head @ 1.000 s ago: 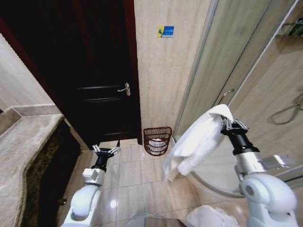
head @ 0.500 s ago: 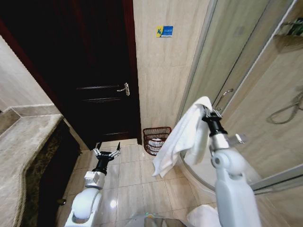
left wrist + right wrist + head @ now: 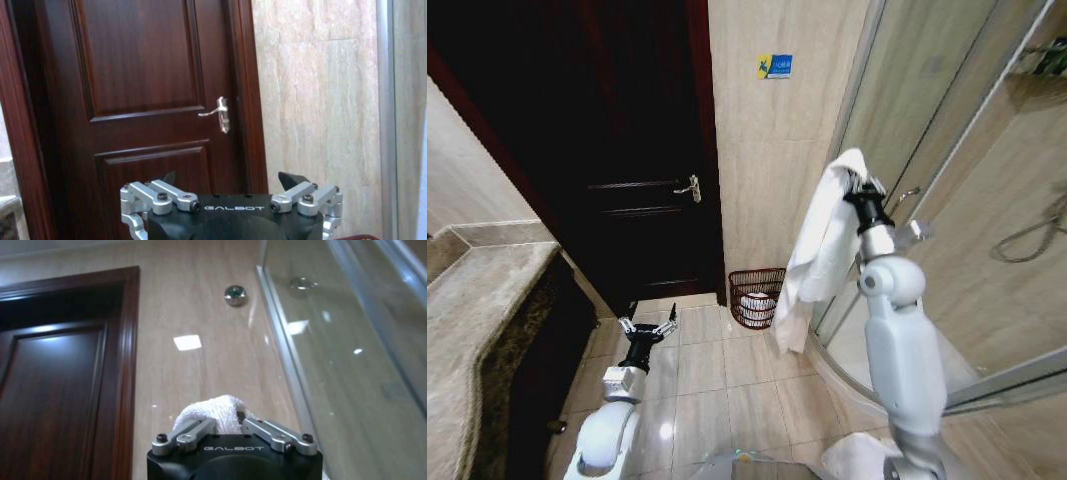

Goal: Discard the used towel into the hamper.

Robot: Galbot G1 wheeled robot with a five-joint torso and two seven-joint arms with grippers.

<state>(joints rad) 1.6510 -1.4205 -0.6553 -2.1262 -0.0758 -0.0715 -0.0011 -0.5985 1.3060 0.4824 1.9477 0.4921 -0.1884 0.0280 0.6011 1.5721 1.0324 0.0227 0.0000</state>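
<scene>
High beside the glass shower door (image 3: pixel 947 200), the right gripper (image 3: pixel 859 185) is clenching the top of a white towel (image 3: pixel 819 250), and the cloth is hanging down long and folded in front of the beige tiled wall (image 3: pixel 767 150). Its lower end is hanging near the hamper (image 3: pixel 755 296), a small round reddish-brown wire basket that is standing on the floor (image 3: pixel 717 370) against the wall, just beside the dark wooden door (image 3: pixel 617 150), with something white inside. Low at the left, the left gripper (image 3: pixel 648 326) is waiting with its fingers spread, holding nothing.
</scene>
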